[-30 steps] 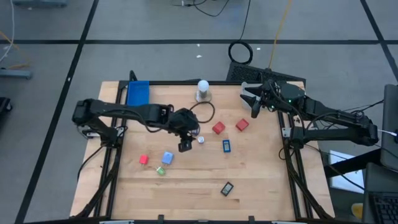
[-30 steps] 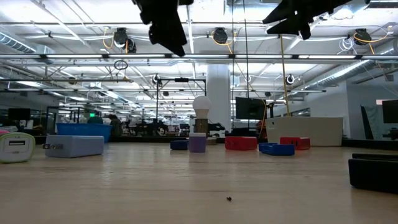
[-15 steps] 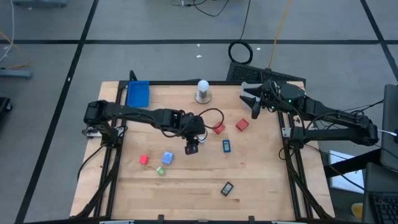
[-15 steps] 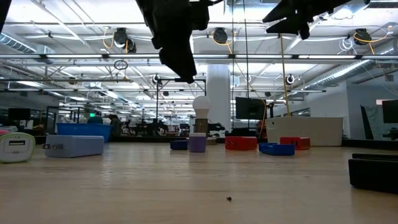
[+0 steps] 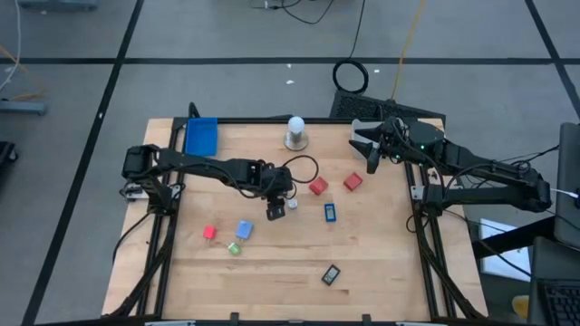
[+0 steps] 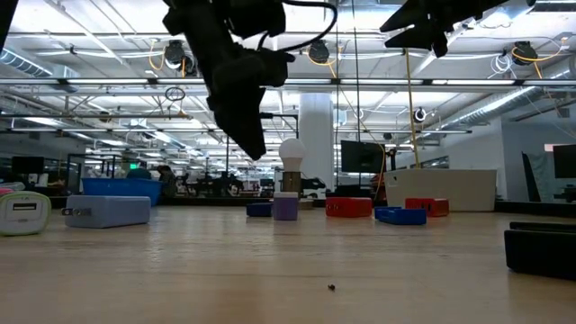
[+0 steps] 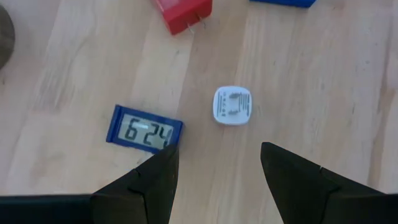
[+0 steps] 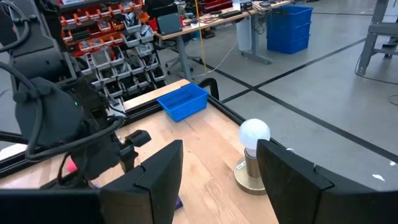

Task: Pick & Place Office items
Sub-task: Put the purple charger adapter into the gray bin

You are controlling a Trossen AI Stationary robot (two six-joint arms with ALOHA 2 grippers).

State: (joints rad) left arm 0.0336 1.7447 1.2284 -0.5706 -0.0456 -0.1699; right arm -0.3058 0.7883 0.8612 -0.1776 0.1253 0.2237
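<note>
Left gripper sits over the table middle, fingers spread apart, nothing between them. Wrist cam looks down on the white bit, a rounded square lying flat on the wood, with the blue clock piece reading 624 just beside it and a red block further off. From above, the white bit is right next to the gripper, and the two red blocks lie toward the right arm. Small red block, light-blue block and green bit cluster near the front left; dark rectangular piece sits alone near the front. Right gripper waits at the far right corner, fingers apart, empty.
</note>
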